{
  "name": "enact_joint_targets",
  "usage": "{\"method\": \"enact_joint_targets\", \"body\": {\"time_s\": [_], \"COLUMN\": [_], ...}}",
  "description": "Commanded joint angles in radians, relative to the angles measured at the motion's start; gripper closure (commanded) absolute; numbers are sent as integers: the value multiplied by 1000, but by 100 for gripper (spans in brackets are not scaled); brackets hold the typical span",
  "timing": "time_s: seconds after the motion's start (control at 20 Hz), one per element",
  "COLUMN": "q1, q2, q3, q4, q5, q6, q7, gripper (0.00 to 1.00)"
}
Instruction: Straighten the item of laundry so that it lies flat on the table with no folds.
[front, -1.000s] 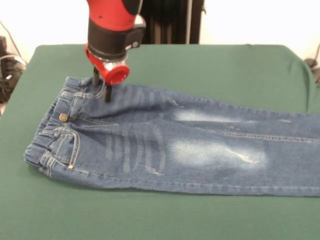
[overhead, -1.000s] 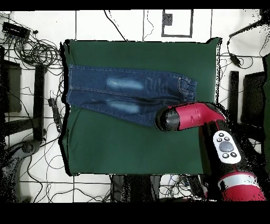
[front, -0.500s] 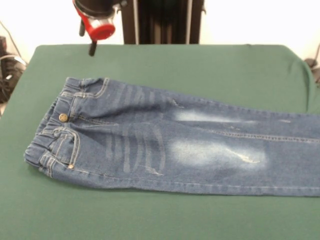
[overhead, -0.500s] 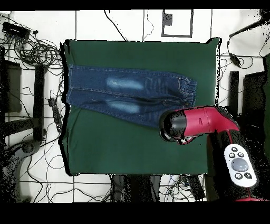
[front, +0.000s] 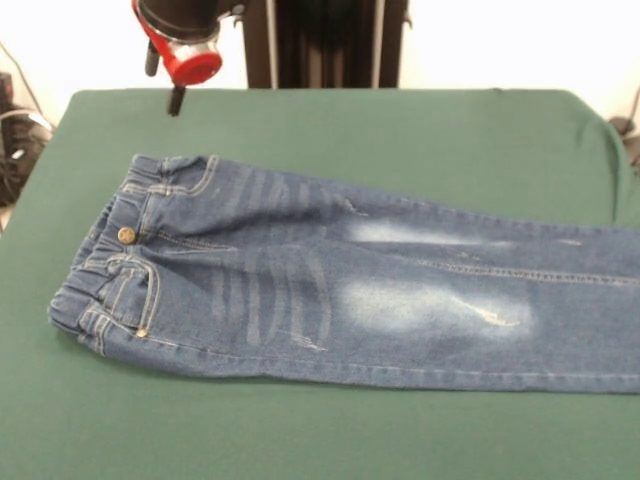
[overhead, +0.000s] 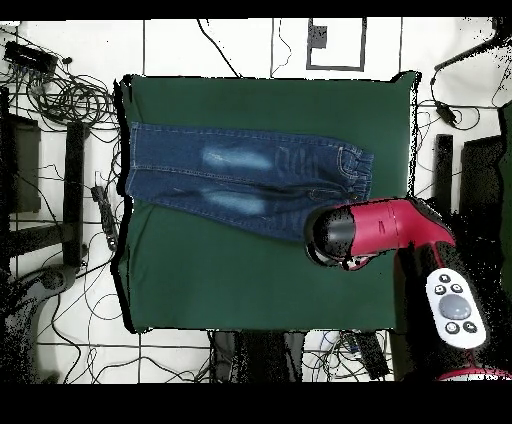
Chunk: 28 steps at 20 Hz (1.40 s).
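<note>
The small pair of blue denim jeans with faded whitish thigh patches lies spread along the dark green felt-covered worktop, waistband toward the left of the front view and legs running off its right edge. In the overhead view the same jeans sit in the upper half of the worktop, with the leg ends reaching almost to its left edge. The denim looks largely flat: both legs lie side by side and no large fold shows, though the elastic waistband is gathered and slightly bunched at its near corner.

The red and black gripper hangs above the worktop's far left part, clear of the cloth and touching nothing. Two dark fingers show below the red collar, standing a little apart with nothing between them.

By my judgement the straightening is close to done, so the main risk from here is undoing it. If the arm comes down again near the waistband and pinches or drags it, the stiff denim could ride up into a fresh ridge or skew the legs. Since the leg ends already lie close to the worktop's edge, a pull toward that side could slide them off the felt. A descent that only brushes the cloth might snag a belt loop.
</note>
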<state>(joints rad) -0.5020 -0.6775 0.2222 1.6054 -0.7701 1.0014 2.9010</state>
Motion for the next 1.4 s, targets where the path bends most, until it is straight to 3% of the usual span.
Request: {"method": "enact_joint_targets", "body": {"time_s": [0.05,0.35,0.6,1.4], "q1": [42,132,168,191], "q2": [-20,-26,9,263], "q3": [160,118,107,82], "q4": [59,-37,-117,-334], "q5": [80,94,123,76], "q6": [-220,-198,-189,-349], "q7": [-131,-38,-37,-66], "gripper": [0,0,0,0]}}
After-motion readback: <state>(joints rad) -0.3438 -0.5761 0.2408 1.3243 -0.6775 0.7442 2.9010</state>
